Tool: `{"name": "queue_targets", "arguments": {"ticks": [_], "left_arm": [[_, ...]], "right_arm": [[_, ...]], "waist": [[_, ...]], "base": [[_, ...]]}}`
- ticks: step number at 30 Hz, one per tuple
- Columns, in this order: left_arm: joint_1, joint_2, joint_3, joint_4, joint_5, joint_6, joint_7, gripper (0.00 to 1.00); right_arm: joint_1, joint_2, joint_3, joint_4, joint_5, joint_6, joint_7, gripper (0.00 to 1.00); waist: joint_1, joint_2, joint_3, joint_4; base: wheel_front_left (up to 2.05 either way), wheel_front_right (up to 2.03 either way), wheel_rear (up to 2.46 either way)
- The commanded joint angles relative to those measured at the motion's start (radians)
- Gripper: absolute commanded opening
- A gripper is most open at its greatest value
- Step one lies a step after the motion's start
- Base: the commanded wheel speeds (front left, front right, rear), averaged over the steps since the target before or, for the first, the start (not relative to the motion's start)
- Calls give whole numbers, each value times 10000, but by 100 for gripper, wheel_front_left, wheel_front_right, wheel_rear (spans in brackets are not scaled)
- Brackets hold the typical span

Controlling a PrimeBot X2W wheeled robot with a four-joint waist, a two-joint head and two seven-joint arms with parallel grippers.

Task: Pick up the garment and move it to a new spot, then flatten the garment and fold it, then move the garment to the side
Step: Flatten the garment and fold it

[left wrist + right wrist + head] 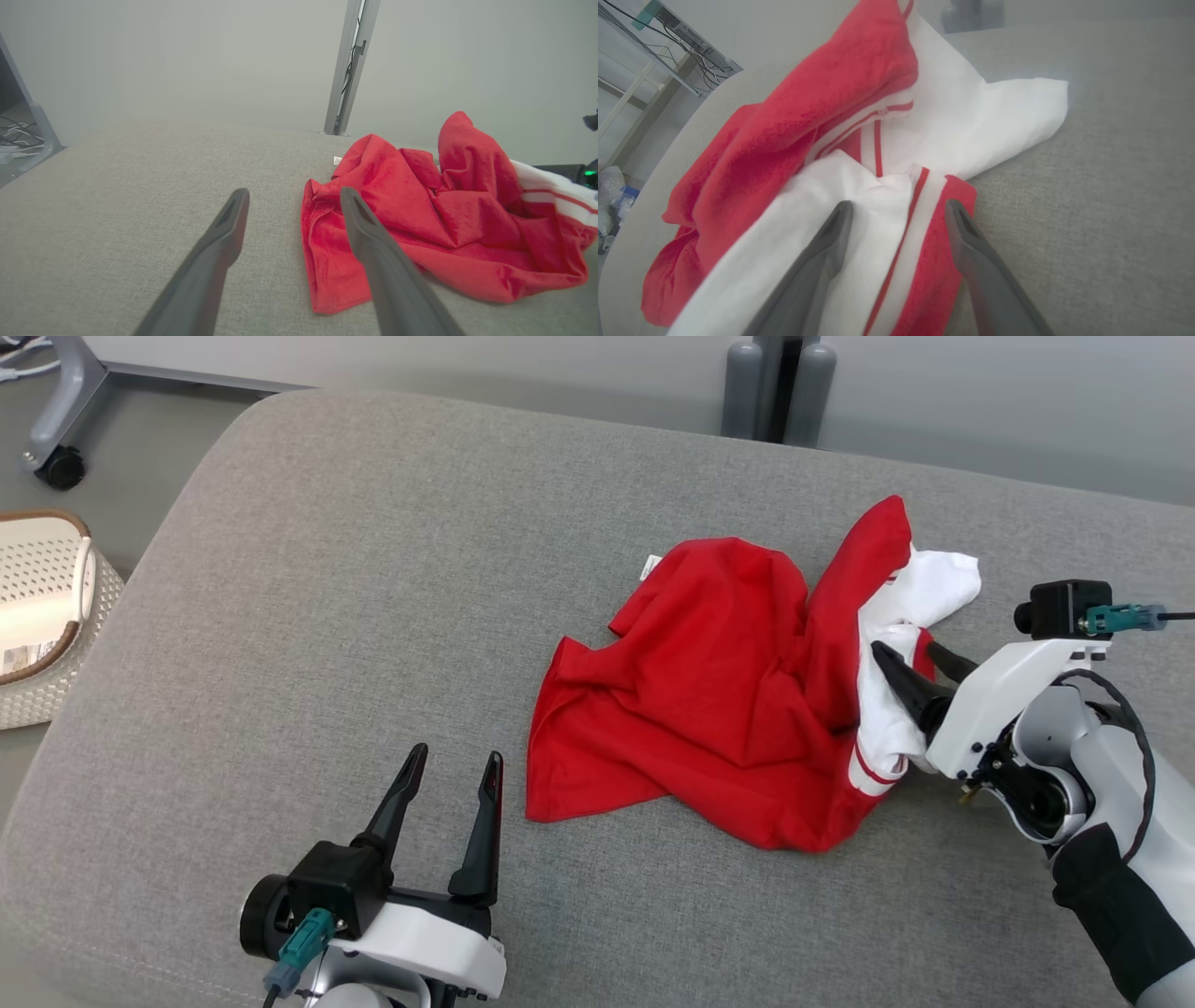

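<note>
On cushion (373, 569), right tool (906, 651) splayed astride garment (709, 691); left tool (457, 756) splayed, clear

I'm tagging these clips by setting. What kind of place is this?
Likely a lab or test room, not a home: a grey fabric-covered cushion holds the crumpled red and white garment; a grey metal stand on a black caster and a white perforated basket stand on the floor beside it.
</note>
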Motion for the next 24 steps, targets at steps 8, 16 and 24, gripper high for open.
{"name": "queue_targets", "arguments": {"ticks": [8, 16, 24], "left_arm": [[-237, -6, 16, 57, 94, 30, -33, 100], [-283, 24, 53, 88, 111, 72, -41, 100], [-156, 9, -20, 58, 136, 74, -44, 100]], "right_arm": [[-239, -307, 867, -285, 668, 1, 51, 45], [-442, -547, 1428, -204, 929, 1, -667, 0], [105, -975, 1322, -850, 1418, 1, -1895, 0]], "waist": [[0, 0, 169, 148], [0, 0, 219, 42], [0, 0, 67, -321]], "base": [[0, 0, 0], [0, 0, 0], [0, 0, 0]]}}
